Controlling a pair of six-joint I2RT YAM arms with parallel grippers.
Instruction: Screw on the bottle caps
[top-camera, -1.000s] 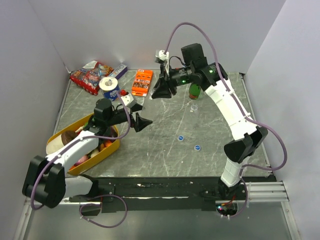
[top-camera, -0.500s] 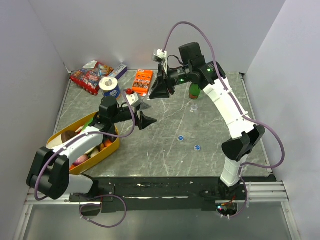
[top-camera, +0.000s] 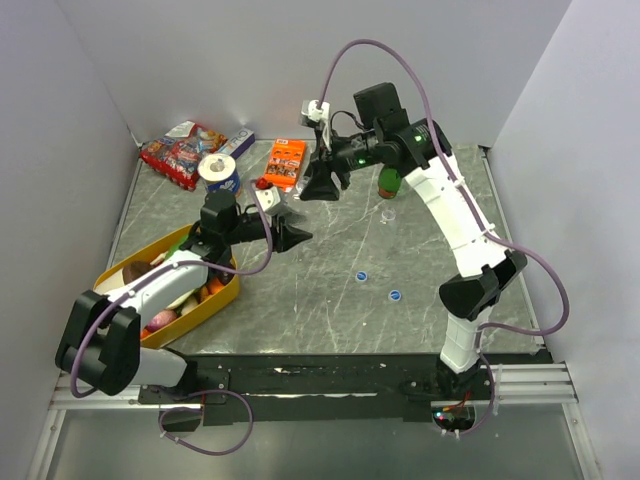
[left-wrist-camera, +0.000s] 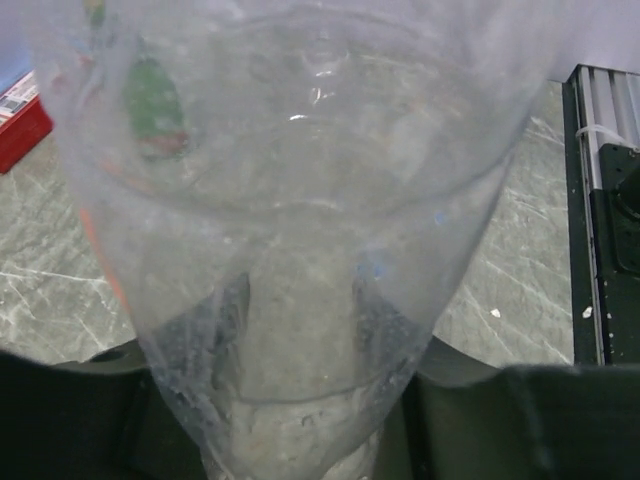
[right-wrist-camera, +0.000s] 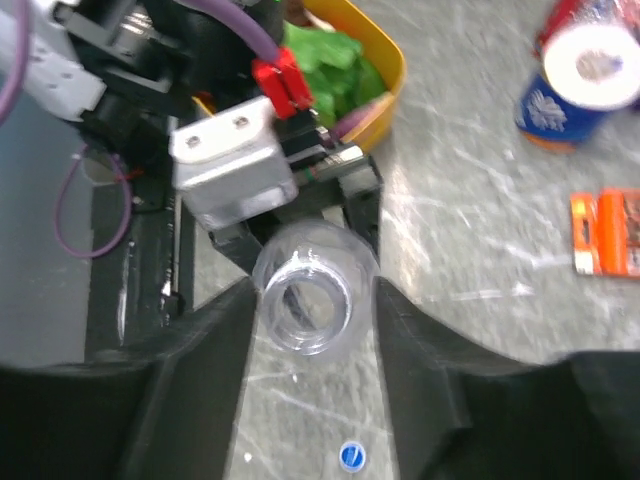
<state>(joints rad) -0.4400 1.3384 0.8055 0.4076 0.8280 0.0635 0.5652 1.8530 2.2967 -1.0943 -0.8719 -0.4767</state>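
Two small round blue screw caps (top-camera: 360, 275) sat loose on the grey table (top-camera: 300, 320), tiny clear bottle (right-wrist-camera: 305, 290) mid-air in what looked like a hand-off, left gripper (top-camera: 298, 236) clamped on it, right gripper (top-camera: 320, 188) jaws I couldn't tell, next move needed fetching a cap.

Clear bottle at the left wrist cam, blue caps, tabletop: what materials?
Clear bottle: glossy, see-through, looks like thin plastic; glass not ruled out. Blue caps: opaque, probably moulded plastic, too small to confirm. Tabletop: grey with white veins, stone or a stone-look laminate.
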